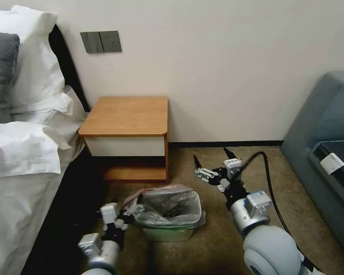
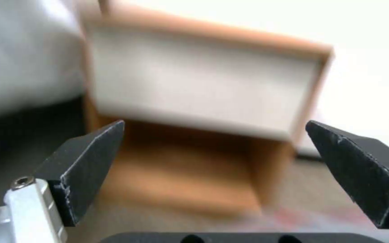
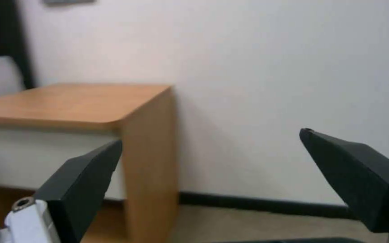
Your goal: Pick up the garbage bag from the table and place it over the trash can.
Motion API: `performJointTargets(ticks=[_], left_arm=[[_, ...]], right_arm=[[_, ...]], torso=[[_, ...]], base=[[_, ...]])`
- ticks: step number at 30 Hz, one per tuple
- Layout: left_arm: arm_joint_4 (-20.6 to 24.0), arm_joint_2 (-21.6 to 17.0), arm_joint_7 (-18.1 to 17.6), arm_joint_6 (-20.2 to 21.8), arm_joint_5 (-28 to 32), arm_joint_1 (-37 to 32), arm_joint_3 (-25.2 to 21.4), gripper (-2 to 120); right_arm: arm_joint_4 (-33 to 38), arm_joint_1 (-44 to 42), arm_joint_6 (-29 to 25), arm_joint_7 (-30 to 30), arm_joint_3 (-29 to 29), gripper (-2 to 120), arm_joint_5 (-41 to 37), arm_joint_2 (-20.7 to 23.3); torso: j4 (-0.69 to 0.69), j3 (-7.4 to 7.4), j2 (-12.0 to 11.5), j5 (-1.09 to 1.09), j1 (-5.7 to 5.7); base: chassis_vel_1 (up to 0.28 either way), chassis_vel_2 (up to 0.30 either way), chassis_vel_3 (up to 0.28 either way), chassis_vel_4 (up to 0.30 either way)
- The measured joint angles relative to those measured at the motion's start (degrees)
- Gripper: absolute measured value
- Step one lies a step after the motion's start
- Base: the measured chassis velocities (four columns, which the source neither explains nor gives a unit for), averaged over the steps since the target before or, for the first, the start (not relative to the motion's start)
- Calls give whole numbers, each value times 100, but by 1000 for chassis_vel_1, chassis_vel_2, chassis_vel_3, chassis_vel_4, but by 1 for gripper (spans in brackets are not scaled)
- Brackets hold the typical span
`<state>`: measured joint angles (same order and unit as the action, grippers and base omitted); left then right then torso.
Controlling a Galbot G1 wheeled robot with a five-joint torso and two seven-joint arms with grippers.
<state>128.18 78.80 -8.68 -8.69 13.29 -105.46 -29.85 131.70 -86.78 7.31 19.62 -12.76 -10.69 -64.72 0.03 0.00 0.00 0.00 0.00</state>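
Observation:
The garbage bag (image 1: 168, 208), crinkly grey plastic with a pinkish-red rim, is spread over the mouth of the trash can (image 1: 166, 234), which stands on the carpet in front of the table (image 1: 126, 114). The wooden tabletop is bare. My left gripper (image 1: 130, 213) is at the bag's left rim; in the left wrist view the left gripper (image 2: 215, 124) is open with nothing between its fingers, facing the table (image 2: 194, 84). My right gripper (image 1: 210, 153) hovers open above the carpet, right of the can and apart from the bag. In the right wrist view the right gripper (image 3: 211, 138) is open beside the table (image 3: 68, 101).
A bed with white pillows (image 1: 26, 114) runs along the left, close to the left arm. A grey sofa (image 1: 325, 133) stands at the right. A black cable (image 1: 271, 183) loops off the right arm. Open carpet (image 1: 218, 244) lies between the can and the sofa.

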Motion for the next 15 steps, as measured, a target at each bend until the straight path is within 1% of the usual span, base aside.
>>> performJointTargets(ticks=[1, 2, 3, 4, 5, 6, 8, 10, 11, 13, 15], left_arm=[[64, 26, 101, -235, -132, -74, -54, 100], [64, 26, 101, -235, -132, -74, -54, 100], [162, 101, 266, -489, -204, -209, -100, 100], [221, 179, 385, -652, -226, -331, -120, 100], [267, 281, 563, -957, -244, -583, -161, 100], [267, 281, 563, -957, -244, -583, -161, 100], [239, 367, 697, -1421, -335, -1038, -260, 100], [135, 454, 719, -1833, -418, -1415, -364, 100], [135, 454, 719, -1833, -418, -1415, -364, 100], [75, 523, 697, -2023, -423, -1701, -353, 100], [66, 550, 662, -2072, -426, -1800, -319, 100]], right_arm=[[-64, -253, -280, -137, -195, 100, 189, -138], [-64, -253, -280, -137, -195, 100, 189, -138], [-134, -596, -645, -295, -472, 100, 427, -319], [-167, -812, -875, -382, -617, 100, 559, -432], [-224, -1201, -1245, -480, -813, 100, 737, -613], [-224, -1201, -1245, -480, -813, 100, 737, -613], [-328, -1585, -1647, -538, -1004, 100, 936, -850], [-567, -1915, -2087, -541, -1170, 100, 1131, -1117], [-567, -1915, -2087, -541, -1170, 100, 1131, -1117], [-715, -2185, -2488, -482, -1199, 100, 1215, -1252], [-719, -2291, -2596, -436, -1175, 100, 1226, -1269]], torso=[[-1, 0, 0, 1, 0], [-1, 0, 0, 1, 0], [-4, -1, 0, 0, 0], [-5, -1, 1, -2, 0], [-4, -1, 0, 0, 0], [-4, -1, 0, 0, 0], [-3, -1, 0, 0, 0], [-2, -1, 0, -2, 0], [-2, -1, 0, -2, 0], [-2, -1, 0, 1, 0], [-3, -1, 1, 0, 0]], base=[[0, 0, 0, 0], [0, 0, 0, 0], [0, 0, 0, 0], [0, 0, 0, 0], [0, 0, 0, 0], [0, 0, 0, 0], [0, 0, 0, 0], [0, 0, 0, 0], [0, 0, 0, 0], [0, 0, 0, 0], [0, 0, 0, 0]])
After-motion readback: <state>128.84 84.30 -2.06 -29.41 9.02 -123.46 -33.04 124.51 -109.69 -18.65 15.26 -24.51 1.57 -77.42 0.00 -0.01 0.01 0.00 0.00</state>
